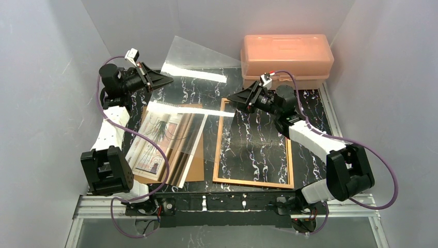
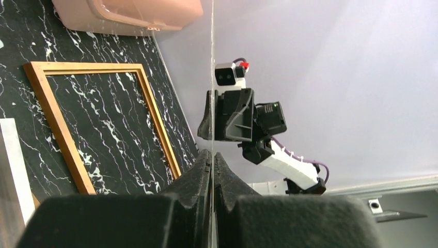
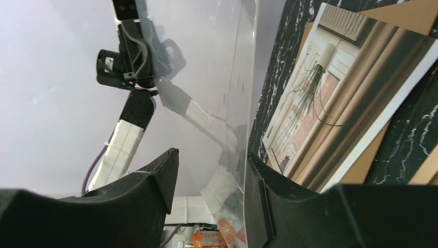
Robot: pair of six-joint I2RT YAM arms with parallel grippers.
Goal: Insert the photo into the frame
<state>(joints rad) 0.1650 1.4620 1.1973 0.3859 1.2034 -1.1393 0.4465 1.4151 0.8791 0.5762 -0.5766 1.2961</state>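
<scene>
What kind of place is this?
Probably a robot test booth, not a home: plain grey walls box in a black marbled table, with a left arm and right arm bolted at its edge.

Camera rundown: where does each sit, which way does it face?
Top: above, behind the bases, looking down on frame, photo, pane; left arm, right arm show.
Left wrist: faces rightward over the frame toward the right arm; left claw shut on pane.
Right wrist: faces leftward toward photo and left arm; right claw open.
Shared: both wrists see pane.
</scene>
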